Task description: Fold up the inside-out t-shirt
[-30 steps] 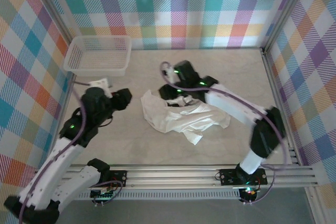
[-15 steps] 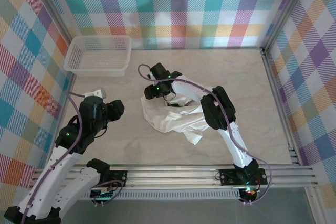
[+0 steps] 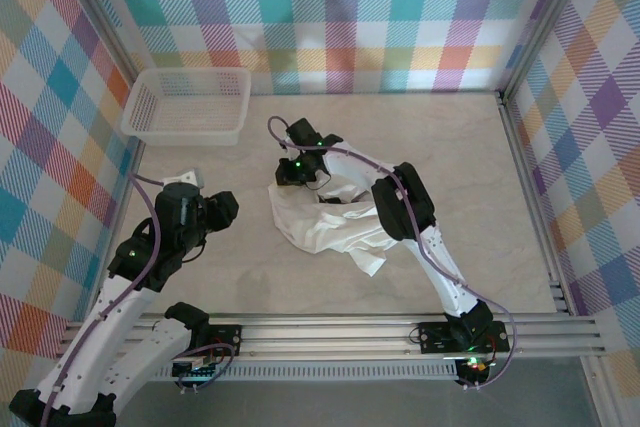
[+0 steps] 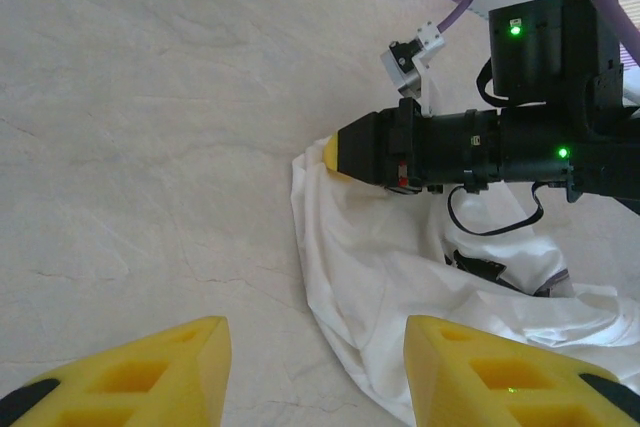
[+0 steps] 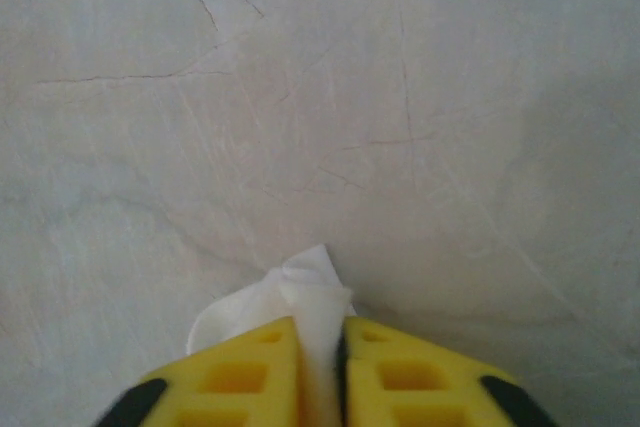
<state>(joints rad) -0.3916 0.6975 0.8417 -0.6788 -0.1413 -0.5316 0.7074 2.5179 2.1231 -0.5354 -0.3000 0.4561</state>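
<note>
T-shirt (image 5: 296, 292) in right gripper (image 5: 321, 335)

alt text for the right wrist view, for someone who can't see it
The right gripper, its yellow jaws closed together, pinches a small tuft of the white t-shirt at the bottom of the frame. Beyond it lies the pale, marble-patterned table, seen close up.

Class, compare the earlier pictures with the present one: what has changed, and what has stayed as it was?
The right gripper came down and a little left to the t-shirt's far-left corner and closed on a fold of the fabric. The left gripper drew back a little toward its base, jaws open. The t-shirt and the basket stayed put.
</note>
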